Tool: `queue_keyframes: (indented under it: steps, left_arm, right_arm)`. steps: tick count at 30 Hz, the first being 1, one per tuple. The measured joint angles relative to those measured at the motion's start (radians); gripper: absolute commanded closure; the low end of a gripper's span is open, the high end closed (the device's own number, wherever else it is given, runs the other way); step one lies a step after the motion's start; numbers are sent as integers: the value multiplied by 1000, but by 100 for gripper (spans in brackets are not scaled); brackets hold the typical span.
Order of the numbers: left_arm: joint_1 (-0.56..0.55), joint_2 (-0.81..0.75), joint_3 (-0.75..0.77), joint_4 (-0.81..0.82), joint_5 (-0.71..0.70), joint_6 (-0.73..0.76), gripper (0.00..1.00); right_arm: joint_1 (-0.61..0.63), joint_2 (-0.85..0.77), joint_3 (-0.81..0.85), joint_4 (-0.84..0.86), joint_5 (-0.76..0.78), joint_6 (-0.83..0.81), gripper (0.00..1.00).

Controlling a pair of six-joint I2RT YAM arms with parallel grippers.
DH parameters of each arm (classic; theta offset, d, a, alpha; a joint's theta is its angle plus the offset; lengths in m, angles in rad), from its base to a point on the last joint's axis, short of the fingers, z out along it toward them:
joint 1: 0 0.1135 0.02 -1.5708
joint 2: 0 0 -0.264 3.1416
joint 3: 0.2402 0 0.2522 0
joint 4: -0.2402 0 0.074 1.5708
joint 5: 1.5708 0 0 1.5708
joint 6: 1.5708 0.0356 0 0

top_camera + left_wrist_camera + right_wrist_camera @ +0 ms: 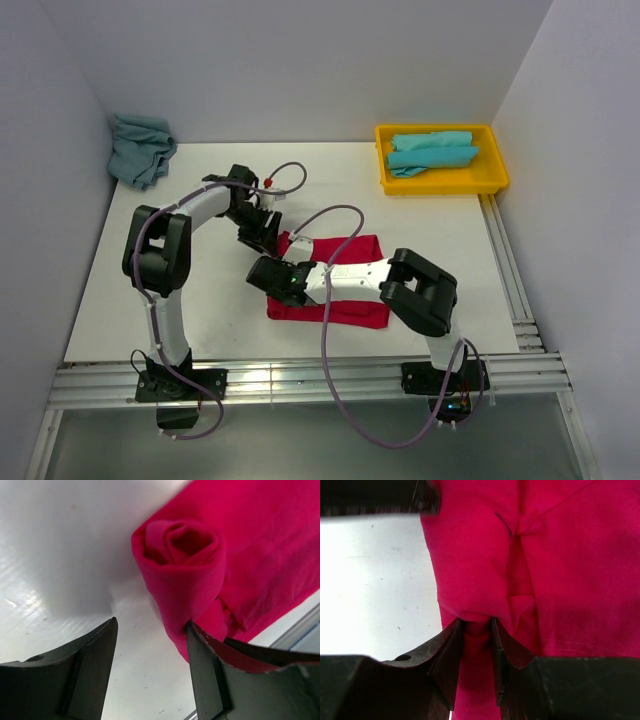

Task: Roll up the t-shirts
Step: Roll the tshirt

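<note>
Red t-shirt (350, 275), one, lies mid-table: my right gripper (477, 625) pinches a fold, my left gripper (151, 625) gapes beside its rolled end. Only overhead shows turquoise t-shirts (432, 150): one heap (138, 148), more in one yellow tray (495, 182).

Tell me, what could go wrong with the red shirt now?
The left tool is open beside the roll, so the loose rolled end of the red t-shirt might spring open. The right tool pinches a fold of the cloth; if it pulls, it could drag the shirt sideways or make the roll crooked.
</note>
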Motion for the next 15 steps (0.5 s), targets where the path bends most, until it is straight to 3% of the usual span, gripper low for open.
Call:
queue_keyframes:
  steps: [8,15]
  left_arm:
    - [50,0,-95,77,171,51,36]
    - [74,17,-123,124,288,60,37]
  right_arm:
    - [-24,-65,-125,138,-55,31,79]
    - [-31,-88,-180,203,-83,66,83]
